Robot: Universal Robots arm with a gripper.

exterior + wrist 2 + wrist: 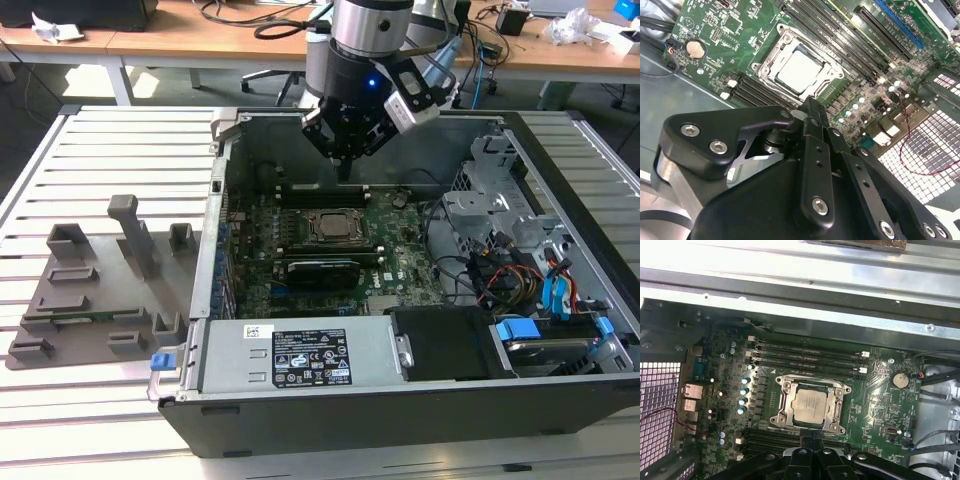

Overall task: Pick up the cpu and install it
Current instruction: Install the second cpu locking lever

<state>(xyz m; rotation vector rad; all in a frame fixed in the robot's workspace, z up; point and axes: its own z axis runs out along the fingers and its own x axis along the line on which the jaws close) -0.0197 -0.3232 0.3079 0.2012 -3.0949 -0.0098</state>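
- Gripper [345, 165]: fingers [812, 112] pressed together into 1 narrow tip, nothing between them; clenched and empty in the second wrist view.
- Tip hangs above the motherboard [385, 225], just off the socket edge, apart from the cpu; no contact visible.
- Cpu [801, 71]: pale silvery square seated flat inside the socket frame [771, 74]. In the first wrist view the cpu [809, 403] sits centred in the metal frame [781, 405], frame surrounds it on all 4 sides.
- Memory slots [810, 352] run parallel on both sides of the socket; coin cell [899, 379] near 1 end of them.
- Computer case [230, 150] lies open on the slatted table [100, 160]; arm enters from the far wall side.
- Black card [322, 271] lies just beside the socket, nearer the power supply [300, 358].
- Drive cage w/ blue and red cables [545, 285] on the exterior view's right.
- Grey fixture tray [90, 290] on the exterior view's left, well apart from the case interior.
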